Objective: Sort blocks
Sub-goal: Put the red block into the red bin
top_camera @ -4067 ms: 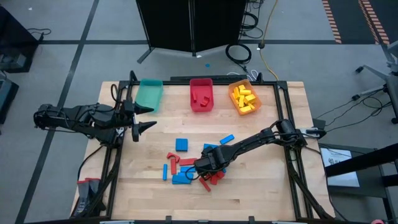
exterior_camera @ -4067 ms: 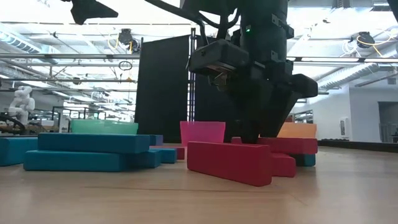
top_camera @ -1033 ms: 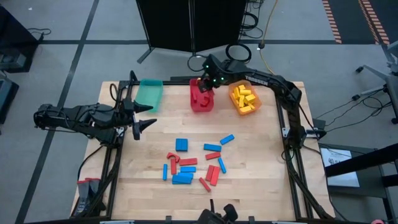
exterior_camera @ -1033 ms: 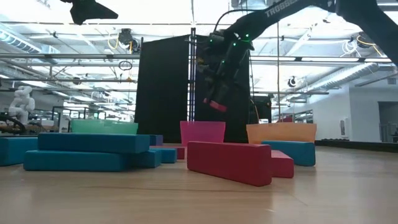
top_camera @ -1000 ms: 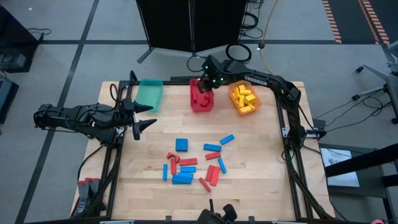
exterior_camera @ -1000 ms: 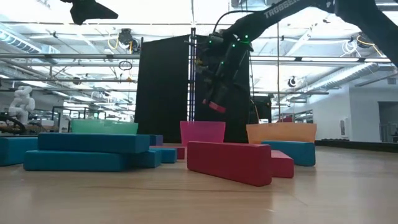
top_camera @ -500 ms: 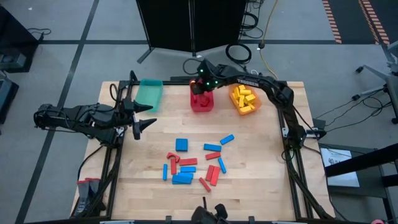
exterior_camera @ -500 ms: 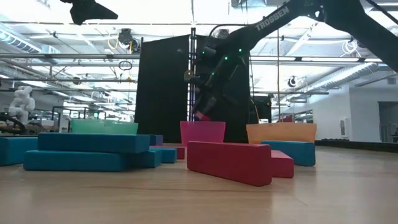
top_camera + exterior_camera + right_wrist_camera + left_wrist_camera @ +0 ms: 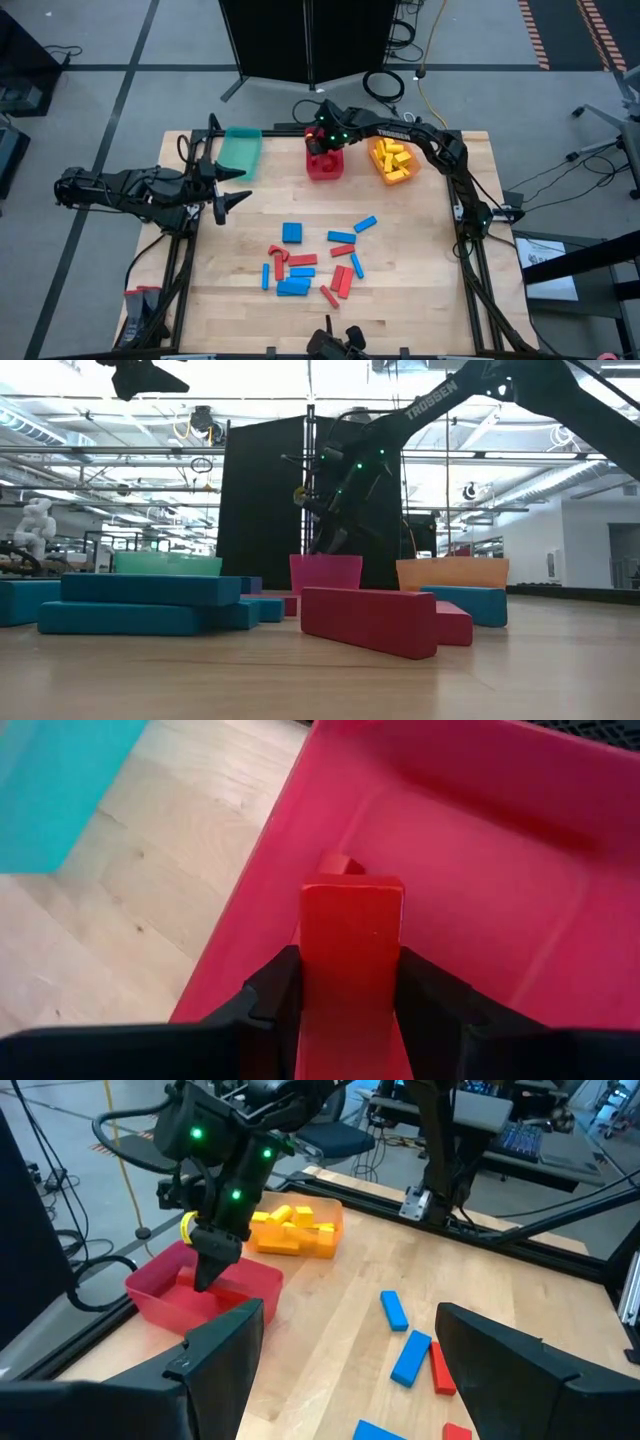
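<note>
Your right end effector (image 9: 318,146) has moved lower and a bit more toward the far left corner of the red bin (image 9: 324,169) since half a second ago. It is pinching a red block (image 9: 350,960) between its two fingers, and the block sticks out past the tips, right over the inside of the red bin. Another red piece (image 9: 338,866) lies in the bin just past it. Your left end effector (image 9: 228,188) waits at the table's (image 9: 420,250) left edge with its fingers spread wide and nothing in them. More red and blue blocks (image 9: 310,265) lie on the table's middle, well away from both. Yellow blocks (image 9: 392,157) fill the orange bin (image 9: 409,175).
</note>
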You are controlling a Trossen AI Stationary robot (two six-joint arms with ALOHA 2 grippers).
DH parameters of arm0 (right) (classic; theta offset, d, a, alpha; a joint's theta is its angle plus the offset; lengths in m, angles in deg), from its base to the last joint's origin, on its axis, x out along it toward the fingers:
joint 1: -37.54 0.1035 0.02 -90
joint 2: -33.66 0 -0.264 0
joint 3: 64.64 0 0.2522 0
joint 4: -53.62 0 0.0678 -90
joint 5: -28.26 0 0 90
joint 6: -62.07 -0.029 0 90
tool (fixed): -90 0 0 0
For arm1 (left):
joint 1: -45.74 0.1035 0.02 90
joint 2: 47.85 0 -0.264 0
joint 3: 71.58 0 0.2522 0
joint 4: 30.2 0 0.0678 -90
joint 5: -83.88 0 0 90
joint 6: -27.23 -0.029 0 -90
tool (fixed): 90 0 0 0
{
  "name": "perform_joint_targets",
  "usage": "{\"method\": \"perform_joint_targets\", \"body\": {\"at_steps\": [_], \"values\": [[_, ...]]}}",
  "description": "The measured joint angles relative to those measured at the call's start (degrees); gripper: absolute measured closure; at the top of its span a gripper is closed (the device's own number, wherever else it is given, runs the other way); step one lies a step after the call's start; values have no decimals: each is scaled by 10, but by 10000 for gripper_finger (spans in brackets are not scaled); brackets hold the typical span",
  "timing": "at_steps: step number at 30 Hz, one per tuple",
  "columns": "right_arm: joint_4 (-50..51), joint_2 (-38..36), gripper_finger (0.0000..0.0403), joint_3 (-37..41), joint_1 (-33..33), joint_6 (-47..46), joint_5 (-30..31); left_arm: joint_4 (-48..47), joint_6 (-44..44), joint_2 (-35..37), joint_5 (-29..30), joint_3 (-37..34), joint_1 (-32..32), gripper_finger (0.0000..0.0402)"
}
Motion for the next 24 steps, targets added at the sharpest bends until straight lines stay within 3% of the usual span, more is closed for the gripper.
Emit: {"method": "perform_joint_targets", "body": {"at_steps": [6,12,19,24], "values": [[0,0,285,0,0,-4,0,-6,0,0,0,0,0,100],[0,0,246,0,0,-14,0,-5,0,0,0,0,0,100],[-8,0,272,0,0,2,-7,-5,0,0,0,0,0,100],[-3,0,286,-30,0,16,-63,-5,0,0,0,0,0,100]]}}
